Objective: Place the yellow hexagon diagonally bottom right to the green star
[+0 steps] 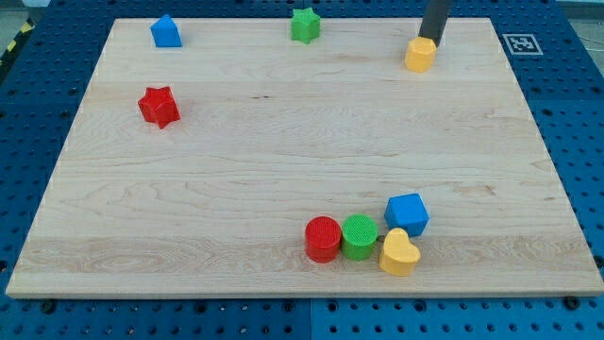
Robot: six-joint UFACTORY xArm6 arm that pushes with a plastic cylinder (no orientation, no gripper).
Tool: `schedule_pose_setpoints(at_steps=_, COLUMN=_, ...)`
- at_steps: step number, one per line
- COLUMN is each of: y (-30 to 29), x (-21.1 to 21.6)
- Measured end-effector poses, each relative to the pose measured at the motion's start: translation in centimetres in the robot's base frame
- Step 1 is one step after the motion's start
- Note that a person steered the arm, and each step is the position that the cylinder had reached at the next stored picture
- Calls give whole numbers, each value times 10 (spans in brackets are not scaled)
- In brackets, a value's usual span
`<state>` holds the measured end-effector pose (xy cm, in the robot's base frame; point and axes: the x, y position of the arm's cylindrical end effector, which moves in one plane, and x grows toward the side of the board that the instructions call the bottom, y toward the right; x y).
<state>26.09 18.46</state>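
Note:
The yellow hexagon (420, 55) sits near the view's top right of the wooden board (283, 151). The green star (305, 25) sits at the view's top centre, to the left of the hexagon and slightly higher. My tip (430, 40) is at the hexagon's upper right edge, touching or nearly touching it. The dark rod rises out of the view's top.
A blue house-shaped block (166, 32) is at the top left and a red star (159, 106) below it. At the bottom sit a red cylinder (323, 238), a green cylinder (359, 236), a yellow heart (398, 252) and a blue cube (407, 213), clustered together.

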Motion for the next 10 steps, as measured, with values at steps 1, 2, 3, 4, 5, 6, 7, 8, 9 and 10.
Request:
schedule_pose_setpoints(at_steps=1, y=0, x=2)
schedule_pose_setpoints(at_steps=2, y=0, x=4)
schedule_pose_setpoints(at_steps=3, y=-2, x=17)
schedule_pose_setpoints(at_steps=4, y=-2, x=17)
schedule_pose_setpoints(at_steps=5, y=-14, x=25)
schedule_pose_setpoints(at_steps=6, y=-27, x=37)
schedule_pose_setpoints(at_steps=7, y=-28, x=54)
schedule_pose_setpoints(at_steps=8, y=-28, x=54)
schedule_pose_setpoints(at_steps=9, y=-29, x=56)
schedule_pose_setpoints(at_steps=10, y=-29, x=56)
